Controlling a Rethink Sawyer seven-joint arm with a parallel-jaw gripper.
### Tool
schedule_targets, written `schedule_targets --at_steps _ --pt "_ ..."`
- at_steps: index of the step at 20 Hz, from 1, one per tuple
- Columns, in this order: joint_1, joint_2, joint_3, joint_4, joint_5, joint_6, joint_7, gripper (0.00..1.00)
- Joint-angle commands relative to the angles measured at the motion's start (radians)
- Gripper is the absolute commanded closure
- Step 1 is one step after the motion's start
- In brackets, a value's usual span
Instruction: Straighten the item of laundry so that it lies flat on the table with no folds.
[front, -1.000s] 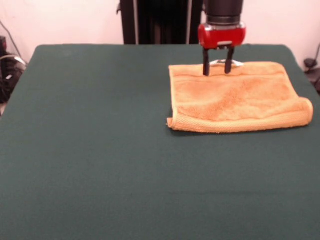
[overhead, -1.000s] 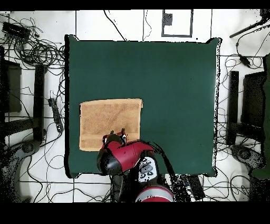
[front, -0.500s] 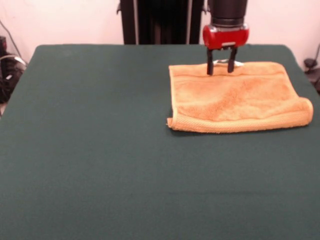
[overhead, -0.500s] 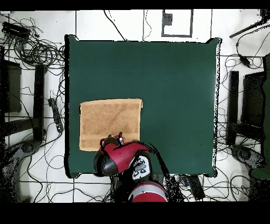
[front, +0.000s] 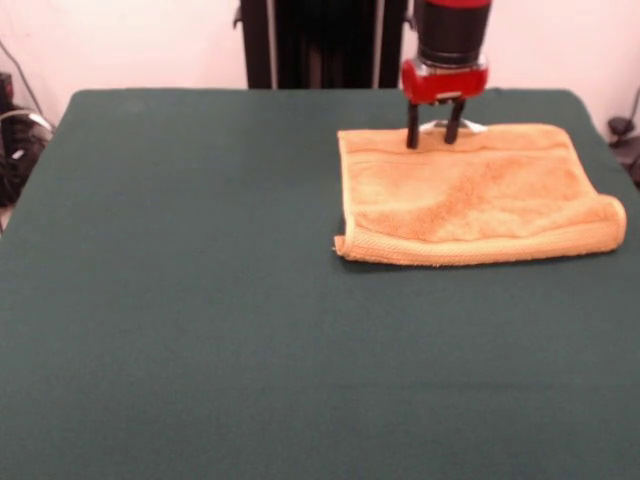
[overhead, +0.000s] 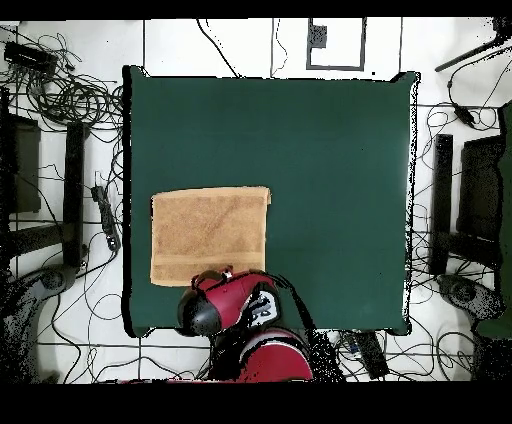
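The orange-tan towel (front: 475, 195) lies at the table's (front: 200, 300) far right in the front view, folded double, with a thick folded edge along its near side and a roll at its right end. A small white tag (front: 472, 126) shows at its far edge. My gripper (front: 432, 137) is open and empty, with its black fingertips (front: 412, 138) at the towel's far edge, next to the tag. In the overhead view the towel (overhead: 210, 235) lies near the table's (overhead: 330, 180) lower left, and the gripper (overhead: 222, 272) is at the towel's bottom edge.
The robot's black pedestal (front: 320, 45) stands behind the table's far edge. Cables (overhead: 70, 95) and dark stands (overhead: 440, 200) lie on the floor round the table in the overhead view. The towel's right end is close to the table's right edge in the front view.
The gripper has drawn back toward the robot's base, from over the towel to its far edge, staying open. The towel has not moved.
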Motion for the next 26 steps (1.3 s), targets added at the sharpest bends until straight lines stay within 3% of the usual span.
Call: schedule_targets --at_steps 1,18,26 --pt "0.025 0.09 0.019 -0.063 0.067 0.076 0.134 0.0" --pt "0.012 0.303 0.004 -0.158 0.037 -0.201 0.14 0.0" --pt "0.017 0.361 -0.018 -0.189 0.072 -0.234 0.143 0.0"
